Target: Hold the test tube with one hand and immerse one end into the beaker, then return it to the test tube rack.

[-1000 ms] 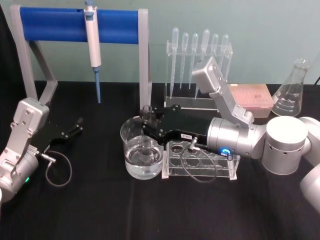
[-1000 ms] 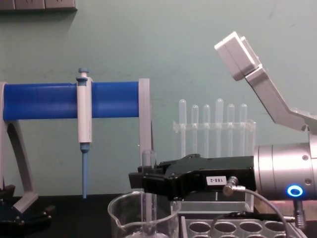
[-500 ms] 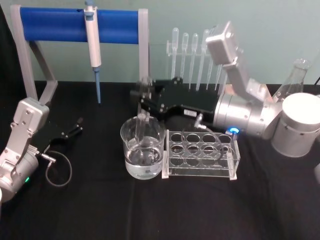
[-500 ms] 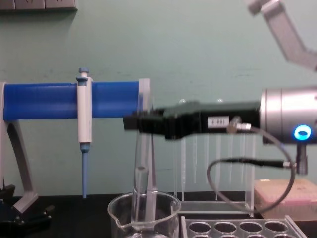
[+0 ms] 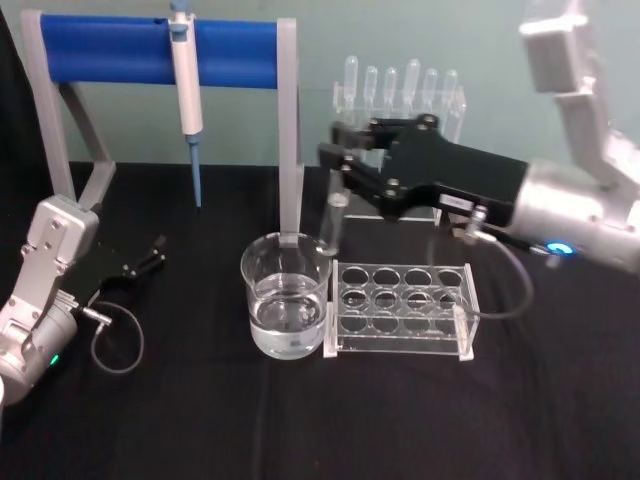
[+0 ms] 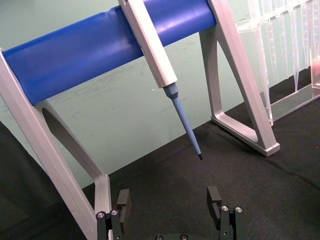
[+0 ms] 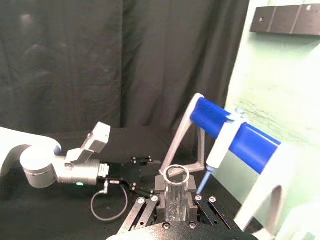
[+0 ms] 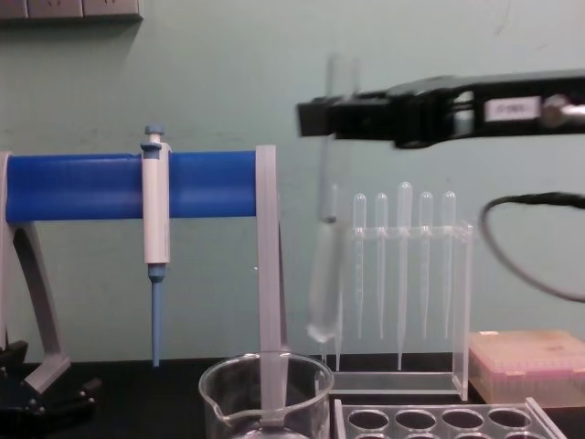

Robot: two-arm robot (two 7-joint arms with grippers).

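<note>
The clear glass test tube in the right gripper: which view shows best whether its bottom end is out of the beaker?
Chest view: the clear glass test tube hangs from the right gripper, its round bottom above the glass beaker rim. Head view shows it foreshortened; right wrist view shows its open rim.

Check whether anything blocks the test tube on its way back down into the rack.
Nothing visible does. The right tool holds the test tube above the beaker and rack, whose holes look open.
</note>
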